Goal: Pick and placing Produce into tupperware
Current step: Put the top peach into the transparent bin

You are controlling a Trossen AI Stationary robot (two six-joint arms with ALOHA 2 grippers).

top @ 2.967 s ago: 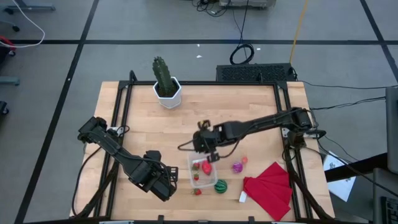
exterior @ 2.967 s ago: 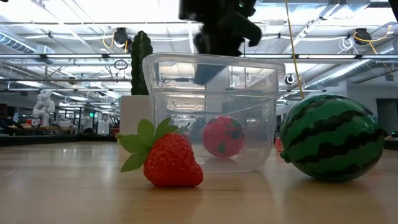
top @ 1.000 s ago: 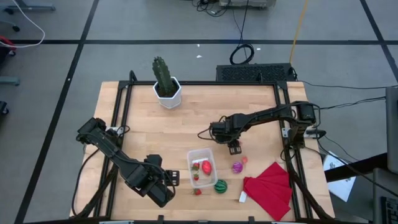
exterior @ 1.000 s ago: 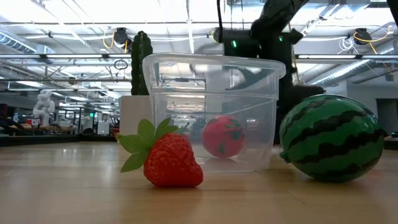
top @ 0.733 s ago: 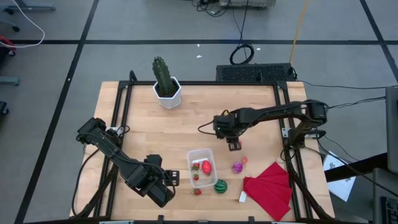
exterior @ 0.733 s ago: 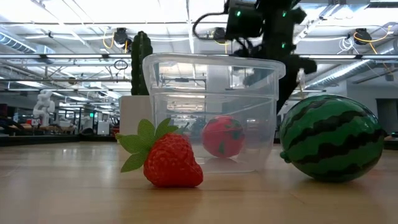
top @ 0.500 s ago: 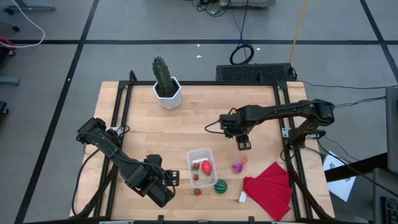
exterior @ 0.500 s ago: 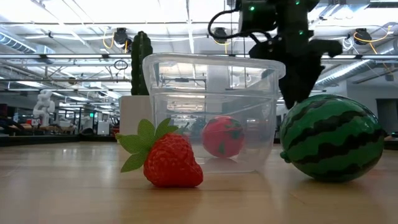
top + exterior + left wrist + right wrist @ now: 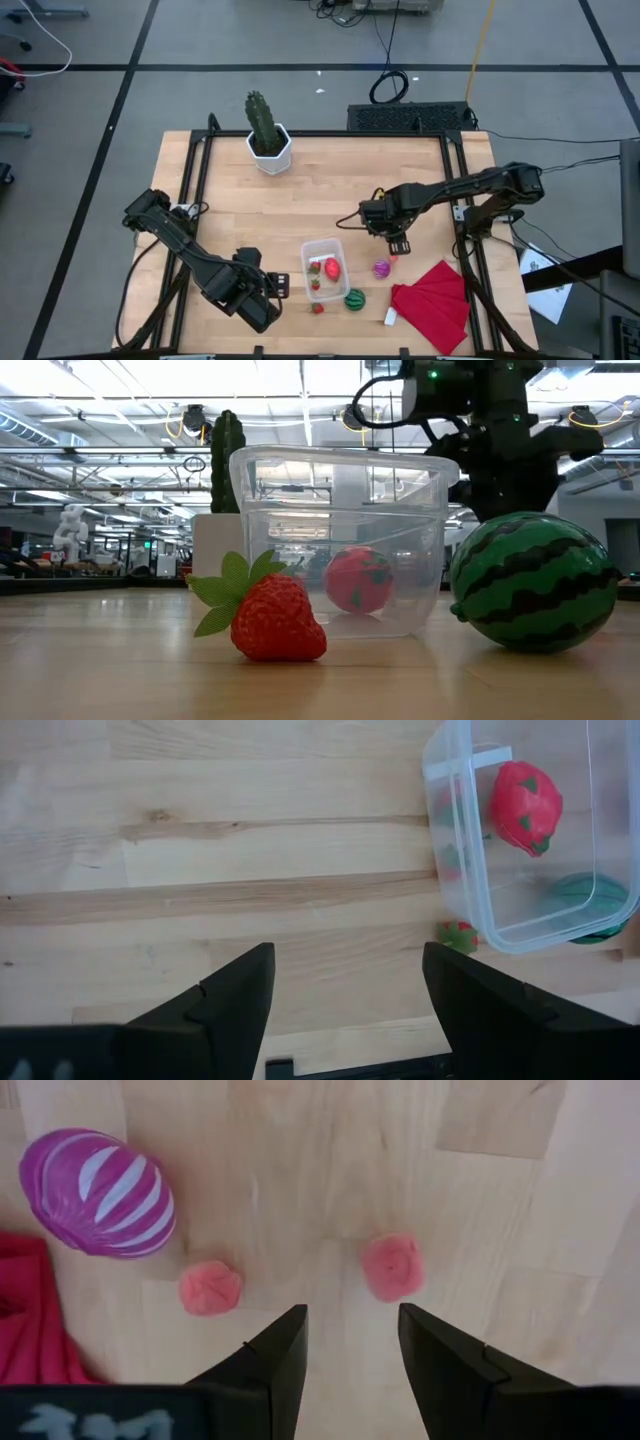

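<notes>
The clear tupperware (image 9: pixel 324 268) stands on the wood near the table's front edge, with a red piece (image 9: pixel 525 805) lying inside it. A strawberry (image 9: pixel 275 615) and a green striped ball (image 9: pixel 533 580) rest on the table beside the tupperware's near side. To its right lie a purple striped piece (image 9: pixel 95 1192) and two pink bits (image 9: pixel 211 1289) (image 9: pixel 392 1266). My right gripper (image 9: pixel 350 1350) hovers open above the pink bits, pointing down, with nothing between its fingers. My left gripper (image 9: pixel 345 1010) waits open over bare wood left of the tupperware.
A folded red cloth (image 9: pixel 432 305) lies at the near right corner, with a small white piece (image 9: pixel 390 317) at its left edge. A cactus in a white pot (image 9: pixel 267 130) stands at the far edge. Bare wood stretches across the table's middle and left.
My right gripper has travelled from beyond the tupperware toward the table's right edge and now hangs over the pink bits beside the purple piece. Its finger gap looks the same. One pink bit has moved; the other produce and the tupperware have stayed in place.
</notes>
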